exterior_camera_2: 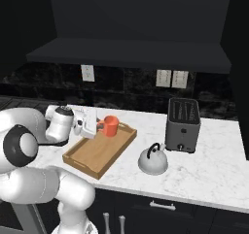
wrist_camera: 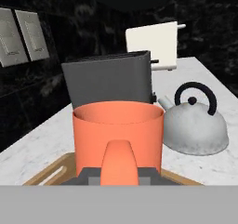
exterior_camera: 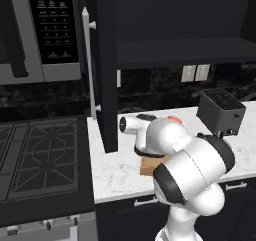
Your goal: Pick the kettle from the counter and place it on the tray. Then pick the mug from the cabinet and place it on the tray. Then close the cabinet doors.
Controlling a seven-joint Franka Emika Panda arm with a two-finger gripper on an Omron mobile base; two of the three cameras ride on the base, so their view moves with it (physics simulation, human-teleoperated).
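My arm reaches forward and low from the base, elbow bent high, forearm level. My gripper (exterior_camera_2: pixel 98 126) sits at the far-left side of the tray (exterior_camera_2: pixel 80 162), fingers pointing along it toward the toaster (exterior_camera_2: pixel 183 125). The jaws are clamped on the handle of the mug (exterior_camera_2: pixel 110 125), held upright above the tray.

We see the kettle (exterior_camera_2: pixel 153 161) as dull brushed grey metal with a smooth black handle. At its ten o'clock the tray (exterior_camera_2: pixel 92 160) shows pale matt wood grain, and the mug (exterior_camera_2: pixel 110 125) on it looks smooth — a flat orange-red. The counter (exterior_camera_2: pixel 214 165) reads as white marble, faintly veined — the toaster (exterior_camera_2: pixel 183 125) as matt dark metal.
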